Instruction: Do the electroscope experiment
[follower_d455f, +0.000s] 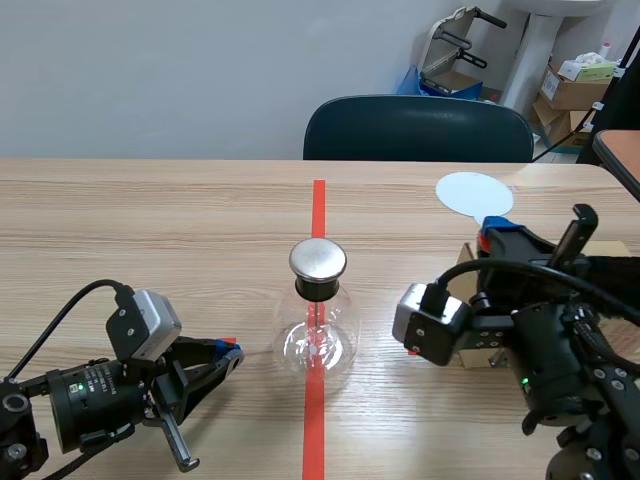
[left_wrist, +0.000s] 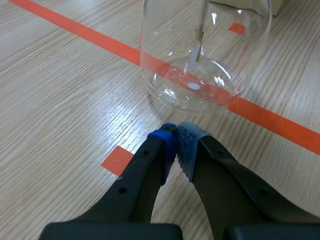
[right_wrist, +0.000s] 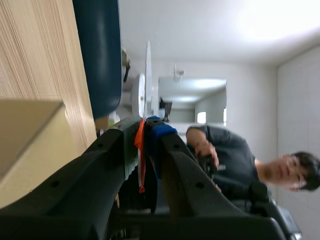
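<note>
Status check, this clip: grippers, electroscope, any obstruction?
Left gripper shut, empty, facing electroscope. Right gripper shut on white disc paddle. Nothing between paddle and electroscope.

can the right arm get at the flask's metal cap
Probably yes: bare table lies between the right gripper, holding the white disc, and the metal cap; the left gripper sits low by the flask.

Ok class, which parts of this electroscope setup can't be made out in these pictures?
Electroscope leaves: scene view, too small behind glass glare; left wrist view, flask top cut off by the edge.
White disc paddle handle: scene view, hidden behind the right hand.
Beige block: scene view, mostly behind the right arm; right wrist view, cut by the edge.
</note>
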